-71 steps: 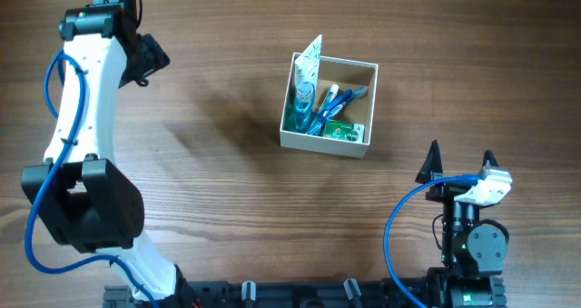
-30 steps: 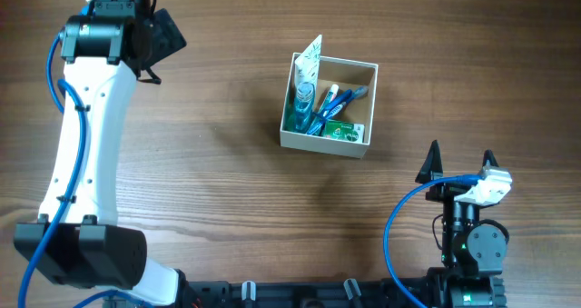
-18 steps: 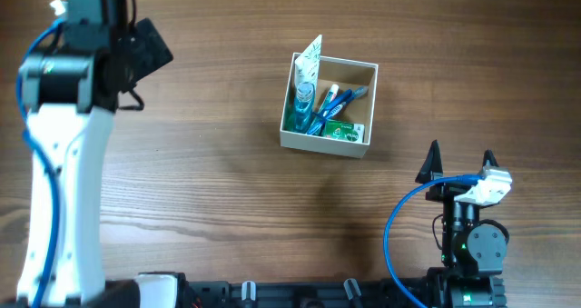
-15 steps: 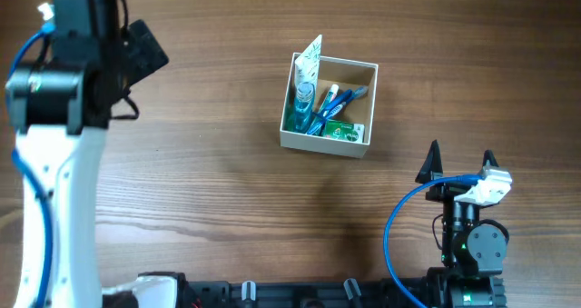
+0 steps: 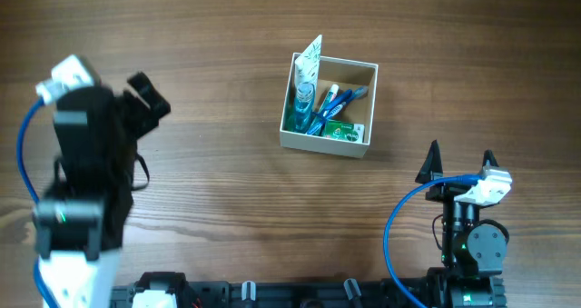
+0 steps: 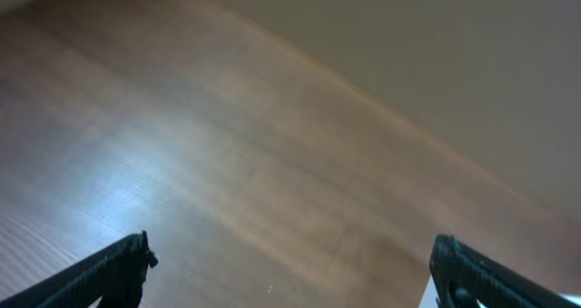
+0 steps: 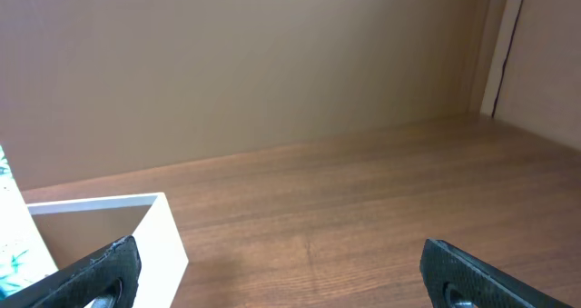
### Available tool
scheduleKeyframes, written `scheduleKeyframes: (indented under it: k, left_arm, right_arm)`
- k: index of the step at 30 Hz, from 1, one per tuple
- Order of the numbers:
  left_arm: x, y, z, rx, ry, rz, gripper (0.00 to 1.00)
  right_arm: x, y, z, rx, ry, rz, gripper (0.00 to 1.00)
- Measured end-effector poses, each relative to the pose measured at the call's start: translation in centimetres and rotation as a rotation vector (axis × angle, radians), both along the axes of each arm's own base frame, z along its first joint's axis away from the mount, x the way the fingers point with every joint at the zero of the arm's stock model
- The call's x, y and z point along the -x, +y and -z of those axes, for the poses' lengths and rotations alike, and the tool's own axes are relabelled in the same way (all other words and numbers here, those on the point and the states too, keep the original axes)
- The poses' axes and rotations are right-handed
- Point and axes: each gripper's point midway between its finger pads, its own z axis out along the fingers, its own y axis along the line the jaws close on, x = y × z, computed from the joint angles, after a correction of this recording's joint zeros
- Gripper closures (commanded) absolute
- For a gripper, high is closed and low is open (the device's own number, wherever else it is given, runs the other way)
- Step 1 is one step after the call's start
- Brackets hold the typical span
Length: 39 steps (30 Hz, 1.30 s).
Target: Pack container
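The container [image 5: 323,142], a small white-walled box with a tan inside, stands right of the table's middle. It holds an upright toothpaste tube [image 5: 309,64], blue toothbrushes [image 5: 329,101] and a green box [image 5: 346,131]. My left gripper [image 5: 150,94] is open and empty, far to the left of the container; its wrist view [image 6: 290,270] shows only bare, blurred wood between the fingers. My right gripper [image 5: 461,155] is open and empty at the front right. In its wrist view [image 7: 281,267] the container's white corner [image 7: 168,244] lies at the left.
Wooden tabletop [image 5: 227,190] all round the container. A wall rises behind the table's far edge in the right wrist view [image 7: 272,72]. The arm bases sit along the front edge.
My left arm has swung back from the far left corner toward the front left, its gripper moving nearer and staying open. The right arm and the container have not moved.
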Motion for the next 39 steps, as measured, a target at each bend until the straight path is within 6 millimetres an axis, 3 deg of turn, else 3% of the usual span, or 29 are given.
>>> scheduleKeyframes:
  k: [9,15,22,30,39]
  left_arm:
    - [3.8,0.2,4.3,0.012,-0.232,0.000,0.00]
    - [4.6,0.1,7.5,-0.007,-0.311,0.019,0.00]
    - [5.2,-0.6,9.1,-0.103,-0.370,0.097,0.00]
    - [6.4,-1.9,9.0,-0.212,-0.454,0.205,0.00]
    - [6.0,-2.8,10.8,-0.253,-0.463,0.268,0.00]
  right_arm:
    - [0.0,0.1,0.0,0.000,0.001,-0.003,0.00]
    - [0.0,0.1,0.0,0.000,0.001,-0.005,0.00]
    - [0.0,0.1,0.0,0.000,0.001,-0.005,0.00]
    - [0.0,0.1,0.0,0.000,0.001,-0.005,0.00]
    - [0.0,0.1,0.0,0.000,0.001,-0.005,0.00]
